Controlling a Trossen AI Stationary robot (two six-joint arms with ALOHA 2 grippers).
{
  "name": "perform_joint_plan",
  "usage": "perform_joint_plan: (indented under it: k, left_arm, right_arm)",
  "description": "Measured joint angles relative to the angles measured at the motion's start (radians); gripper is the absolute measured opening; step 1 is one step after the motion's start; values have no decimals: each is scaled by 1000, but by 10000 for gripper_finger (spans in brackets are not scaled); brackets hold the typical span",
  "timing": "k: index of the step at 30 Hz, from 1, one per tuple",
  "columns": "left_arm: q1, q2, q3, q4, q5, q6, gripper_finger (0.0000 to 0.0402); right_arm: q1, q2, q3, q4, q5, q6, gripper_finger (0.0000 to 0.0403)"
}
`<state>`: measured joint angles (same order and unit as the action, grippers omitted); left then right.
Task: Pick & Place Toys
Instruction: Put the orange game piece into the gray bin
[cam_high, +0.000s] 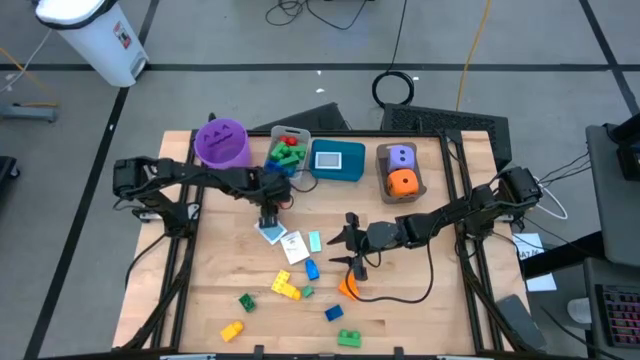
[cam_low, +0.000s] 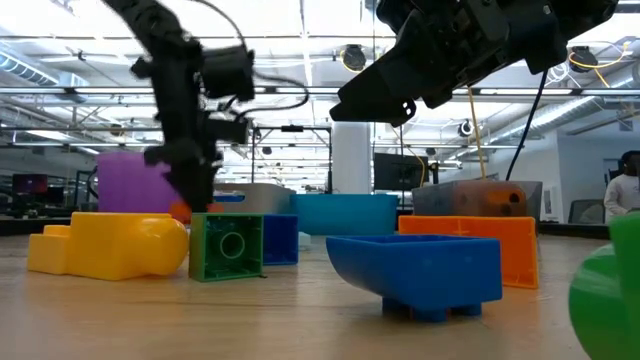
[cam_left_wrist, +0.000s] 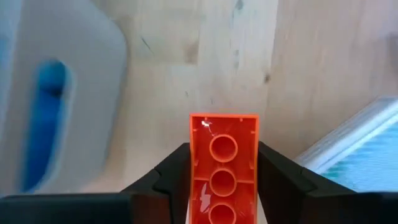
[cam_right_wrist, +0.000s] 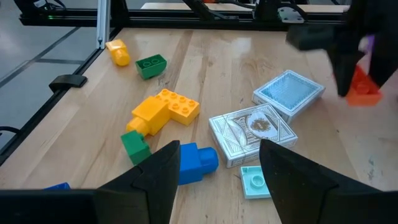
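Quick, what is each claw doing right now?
Left gripper: closed on a red brick.
Right gripper: open, holding nothing, above the table.

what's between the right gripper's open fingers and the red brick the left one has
In the right wrist view, two patterned cards and a small teal tile lie between the right gripper and the red brick.

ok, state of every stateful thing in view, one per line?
left gripper: closed on small red plastic brick, just above the wooden table
right gripper: open, empty, hovering over loose toys
purple plastic bucket: upright
grey bin: holds red and green bricks
brown bin: holds purple soft die and orange soft die
teal bin: contents unclear
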<state>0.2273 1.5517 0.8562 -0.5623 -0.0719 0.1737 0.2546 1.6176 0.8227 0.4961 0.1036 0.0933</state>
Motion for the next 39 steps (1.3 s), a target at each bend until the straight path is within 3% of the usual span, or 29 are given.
perform_joint_plan:
  k: [7,15,24,32,39]
  left_arm:
    - [-17,0,247,-212,-23,-8,166]
    - [83,0,448,-227,-114,55,150]
    - [227,86,455,-157,-85,46,169]
    - [264,178,455,-105,-31,18,155]
    - [273,190,455,-98,-11,-23,194]
  right_arm:
    - [0,0,0,0,0,3,210]
    - [0,0,0,0,0,17,210]
    - [0,0,0,0,0,7,210]
    - [0,0,0,-7,0,7,210]
    - [0,0,0,-8,0,7,210]
